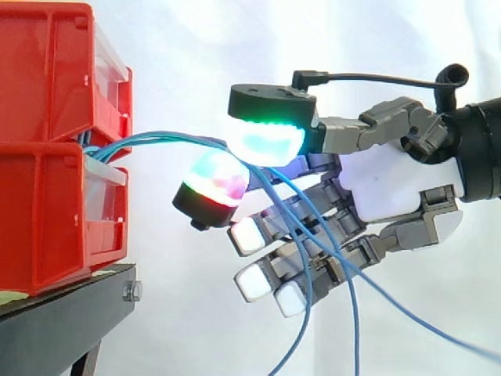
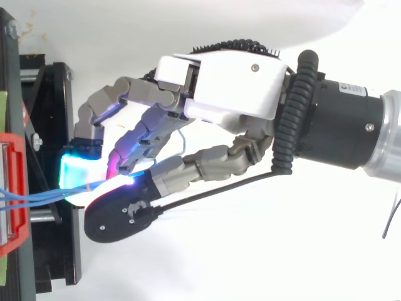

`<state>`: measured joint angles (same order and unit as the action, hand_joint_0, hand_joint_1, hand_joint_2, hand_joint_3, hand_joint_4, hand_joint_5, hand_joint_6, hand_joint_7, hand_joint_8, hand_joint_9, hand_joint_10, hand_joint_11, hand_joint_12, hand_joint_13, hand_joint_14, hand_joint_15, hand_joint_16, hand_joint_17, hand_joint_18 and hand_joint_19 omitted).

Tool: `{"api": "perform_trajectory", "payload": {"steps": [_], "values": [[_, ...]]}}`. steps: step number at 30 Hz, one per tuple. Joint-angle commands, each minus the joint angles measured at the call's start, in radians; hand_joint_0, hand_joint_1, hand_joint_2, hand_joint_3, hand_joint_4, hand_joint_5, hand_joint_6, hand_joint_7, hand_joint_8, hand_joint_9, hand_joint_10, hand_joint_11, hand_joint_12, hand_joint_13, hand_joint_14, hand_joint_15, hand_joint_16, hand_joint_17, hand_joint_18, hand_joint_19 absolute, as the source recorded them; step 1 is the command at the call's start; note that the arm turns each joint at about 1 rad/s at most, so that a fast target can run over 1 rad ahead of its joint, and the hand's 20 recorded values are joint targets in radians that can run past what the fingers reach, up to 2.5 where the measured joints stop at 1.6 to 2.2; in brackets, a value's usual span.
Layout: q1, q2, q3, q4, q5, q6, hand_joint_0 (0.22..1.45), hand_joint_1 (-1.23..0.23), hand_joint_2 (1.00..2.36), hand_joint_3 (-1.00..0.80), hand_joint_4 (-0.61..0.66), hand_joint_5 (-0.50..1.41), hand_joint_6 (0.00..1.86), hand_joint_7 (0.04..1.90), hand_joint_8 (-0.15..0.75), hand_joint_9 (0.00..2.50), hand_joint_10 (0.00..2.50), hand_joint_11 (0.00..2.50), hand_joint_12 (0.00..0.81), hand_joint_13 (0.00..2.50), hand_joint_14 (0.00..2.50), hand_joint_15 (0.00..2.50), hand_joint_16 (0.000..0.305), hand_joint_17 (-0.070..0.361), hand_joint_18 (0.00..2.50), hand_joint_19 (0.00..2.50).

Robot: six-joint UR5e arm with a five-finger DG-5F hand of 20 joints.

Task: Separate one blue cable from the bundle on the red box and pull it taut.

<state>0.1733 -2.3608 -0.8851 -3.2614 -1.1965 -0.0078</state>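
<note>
Robot hand [image 1: 383, 188], right of stacked red plastic bins [image 1: 47, 157], pinches thin blue cables [image 1: 156, 139] between two glowing fingertip pads [image 1: 266, 142]; other fingers relaxed. Strands run from bins to pinch, then hang slack. Several probably caught: isolate one, then draw right steadily.

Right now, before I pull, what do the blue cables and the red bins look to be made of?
The blue cables look like thin flexible strands in a smooth jacket, probably plastic. They sag in soft curves below the robot hand, whose pads pinch them. The red bins look like rigid moulded plastic, slightly glossy, with crisp moulded edges and clear-looking front panels, probably plastic too.
</note>
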Motion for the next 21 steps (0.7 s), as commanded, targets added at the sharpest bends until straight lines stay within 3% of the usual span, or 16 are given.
{"api": "perform_trajectory", "payload": {"steps": [1,6,16,21], "values": [[0.0,0.0,0.0,-0.001,0.0,0.0,0.72,-0.82,1.0,-0.5,-0.11,-0.14,0.96,0.94,0.197,0.93,0.02,0.56,0.34,0.76,0.02,0.55,0.038,0.085,0.74,0.47],[0.0,0.0,0.0,-0.001,0.0,0.0,0.61,-0.79,1.0,-0.5,0.04,-0.11,0.94,0.86,0.197,0.95,0.02,0.56,0.34,0.76,0.02,0.56,0.038,0.086,0.73,0.49],[0.0,0.0,0.0,-0.004,0.002,0.0,0.49,-0.48,1.0,-0.5,0.06,-0.1,0.91,0.88,0.22,0.96,0.02,0.53,0.371,0.75,0.02,0.57,0.044,0.1,0.71,0.5],[0.0,0.0,0.0,-0.011,0.002,0.002,0.49,-0.49,1.0,-0.5,0.06,-0.1,0.91,0.89,0.221,0.95,0.01,0.52,0.373,0.75,0.02,0.56,0.044,0.1,0.7,0.5]]}}
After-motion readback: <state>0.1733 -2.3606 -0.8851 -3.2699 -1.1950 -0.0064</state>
